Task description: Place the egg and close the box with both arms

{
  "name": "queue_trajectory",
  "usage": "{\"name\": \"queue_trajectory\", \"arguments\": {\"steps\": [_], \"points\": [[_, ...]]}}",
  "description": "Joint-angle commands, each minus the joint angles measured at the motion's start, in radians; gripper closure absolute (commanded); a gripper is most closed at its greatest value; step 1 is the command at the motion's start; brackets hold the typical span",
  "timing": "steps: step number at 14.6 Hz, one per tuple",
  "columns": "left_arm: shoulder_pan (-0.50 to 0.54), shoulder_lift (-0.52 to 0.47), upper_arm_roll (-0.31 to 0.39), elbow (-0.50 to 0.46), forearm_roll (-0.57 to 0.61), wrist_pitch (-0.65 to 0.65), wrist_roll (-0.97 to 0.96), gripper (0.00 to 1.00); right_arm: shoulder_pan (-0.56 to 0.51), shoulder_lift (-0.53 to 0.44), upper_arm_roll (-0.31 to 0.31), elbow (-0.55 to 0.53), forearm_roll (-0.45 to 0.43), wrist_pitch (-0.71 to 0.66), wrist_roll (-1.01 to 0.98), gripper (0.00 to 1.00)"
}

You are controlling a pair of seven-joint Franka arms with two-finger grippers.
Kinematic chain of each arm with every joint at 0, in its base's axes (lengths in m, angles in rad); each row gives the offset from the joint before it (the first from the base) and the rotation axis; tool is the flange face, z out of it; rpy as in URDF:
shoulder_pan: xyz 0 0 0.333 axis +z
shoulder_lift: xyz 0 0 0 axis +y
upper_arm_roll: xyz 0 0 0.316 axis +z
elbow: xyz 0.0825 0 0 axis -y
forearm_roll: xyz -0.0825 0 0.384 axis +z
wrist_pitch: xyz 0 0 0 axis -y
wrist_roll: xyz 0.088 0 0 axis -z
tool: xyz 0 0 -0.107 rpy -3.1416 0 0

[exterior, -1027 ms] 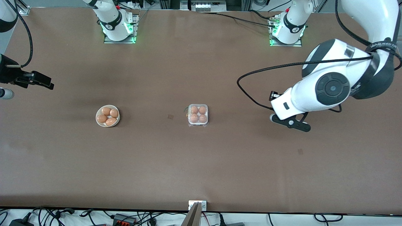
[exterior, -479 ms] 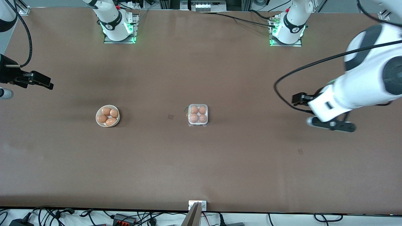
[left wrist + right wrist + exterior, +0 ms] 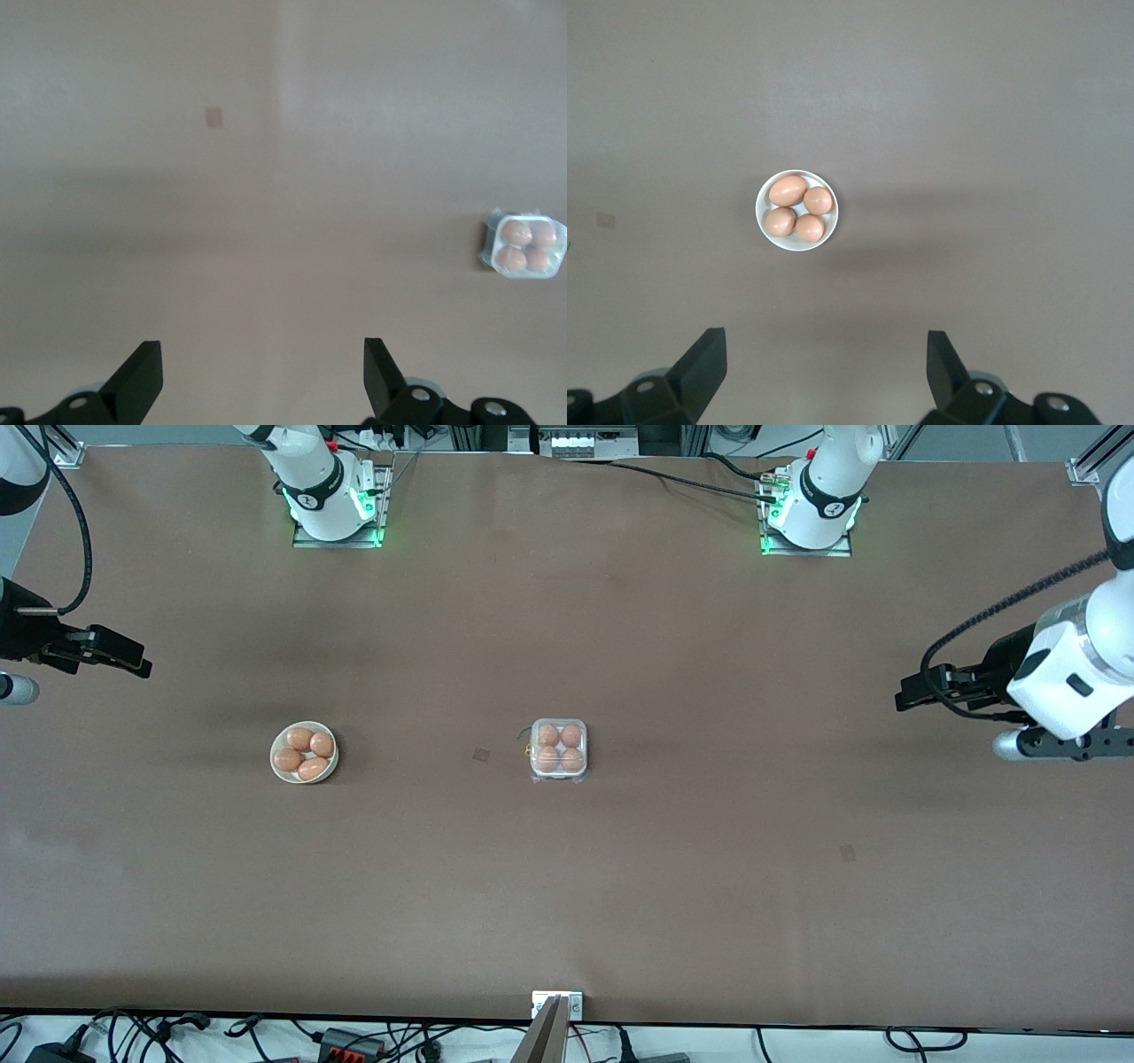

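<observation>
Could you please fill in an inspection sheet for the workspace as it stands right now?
Surface: brown table, a few small dark marks.
Job's things: box mid-table, lid down, four eggs inside; bowl with four eggs toward the right arm's end.
Clutter: nothing seen.
Grippers: left gripper open, empty, over bare table at the left arm's end; right gripper open, empty, over the table at the right arm's end, the bowl in its wrist view.
Cables: black cable looping off the left arm; more cables along the table's edges.
Surroundings: both bases lit green; metal bracket at the table's near edge.
</observation>
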Motion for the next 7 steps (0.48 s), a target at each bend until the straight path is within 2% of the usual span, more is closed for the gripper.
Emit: {"name": "queue_trajectory", "arguments": {"steps": [1, 3, 4, 7], "points": [[-0.045, -0.216, 0.056, -0.307, 0.085, 0.183, 0.131, 0.0, -0.018, -0.012, 0.017, 0.003, -0.002, -0.01, -0.012, 0.0], [-0.046, -0.265, 0.068, -0.398, 0.078, 0.259, 0.156, 0.0, -0.018, -0.012, 0.017, 0.003, -0.002, -0.01, -0.012, 0.0], [-0.049, -0.279, 0.107, -0.433, 0.07, 0.265, 0.158, 0.0, -0.018, -0.012, 0.017, 0.003, -0.002, -0.01, -0.012, 0.0], [-0.049, -0.29, 0.127, -0.44, 0.006, 0.273, 0.14, 0.0, -0.018, -0.012, 0.017, 0.004, -0.002, -0.01, -0.013, 0.0]]}}
